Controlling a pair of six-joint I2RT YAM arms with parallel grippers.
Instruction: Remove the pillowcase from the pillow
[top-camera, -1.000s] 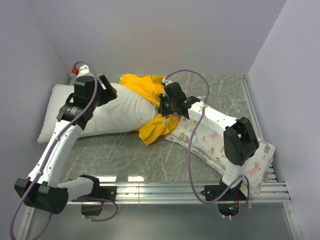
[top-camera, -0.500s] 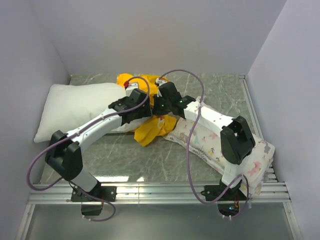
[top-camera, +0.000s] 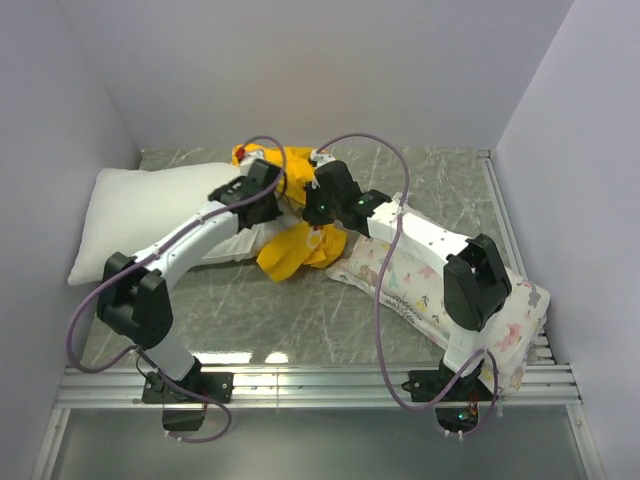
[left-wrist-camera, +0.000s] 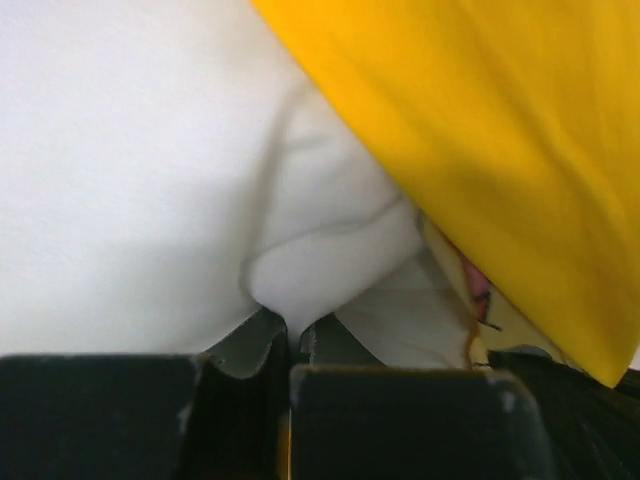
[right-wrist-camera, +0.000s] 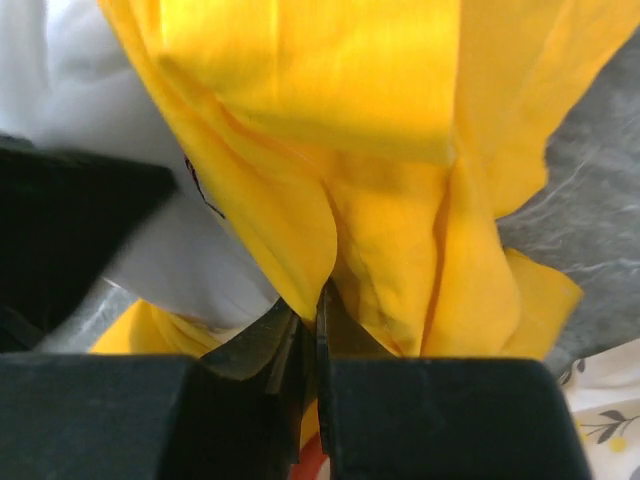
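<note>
The plain white pillow (top-camera: 140, 205) lies at the left of the table, with its right end still inside the bunched yellow pillowcase (top-camera: 292, 168). My left gripper (top-camera: 272, 203) sits at that right end. In the left wrist view it (left-wrist-camera: 293, 335) is shut on a pinched fold of the pillow (left-wrist-camera: 130, 180), just beside the pillowcase (left-wrist-camera: 500, 150). My right gripper (top-camera: 312, 207) faces it from the right. The right wrist view shows it (right-wrist-camera: 312, 305) shut on a fold of the pillowcase (right-wrist-camera: 380, 150), with white pillow (right-wrist-camera: 190, 260) showing at the left.
A white pillow printed with small pastel figures (top-camera: 430, 285) lies under the right arm, running toward the front right corner. Grey walls close in the left, back and right sides. A metal rail (top-camera: 320, 380) runs along the near edge.
My left arm has swung from over the pillow's left part to its right end, and its jaws have gone from open to shut on the pillow. The right gripper has held its grip.
</note>
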